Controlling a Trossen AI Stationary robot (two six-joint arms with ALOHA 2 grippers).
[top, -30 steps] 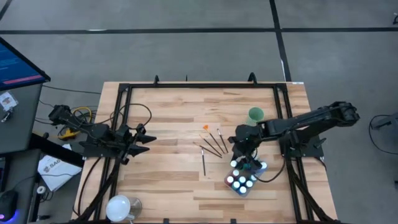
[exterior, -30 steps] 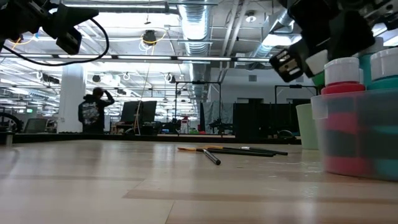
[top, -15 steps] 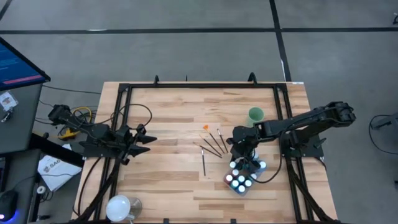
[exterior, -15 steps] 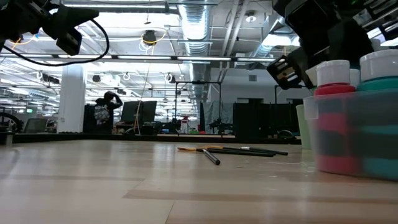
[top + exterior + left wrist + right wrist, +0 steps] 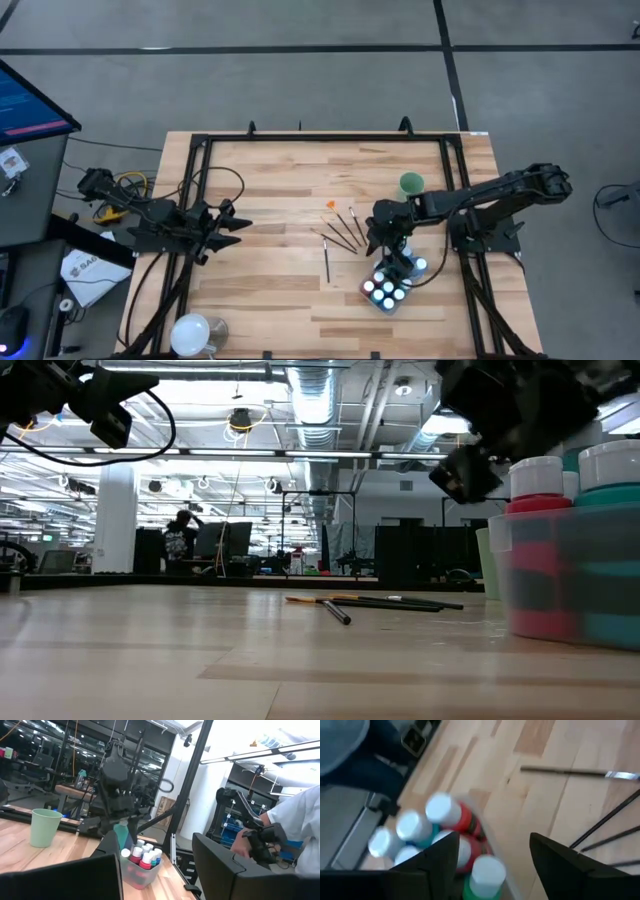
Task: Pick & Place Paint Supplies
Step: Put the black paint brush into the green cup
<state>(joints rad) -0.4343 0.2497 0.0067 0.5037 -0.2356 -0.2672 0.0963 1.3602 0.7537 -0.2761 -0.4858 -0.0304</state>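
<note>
Inside the clear tub the paint bottles are standing upright, with the paintbrushes lying on the desk just beside it. Right gripper is hovering over the tub's edge, jaws apart and empty. Left gripper is waiting well apart from the tub, jaws apart.

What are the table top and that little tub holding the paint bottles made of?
Table top: looks like pale wood with a smooth matte finish; grain and plank seams show. Tub: probably clear plastic, since the paint bottles show through its wall.
</note>
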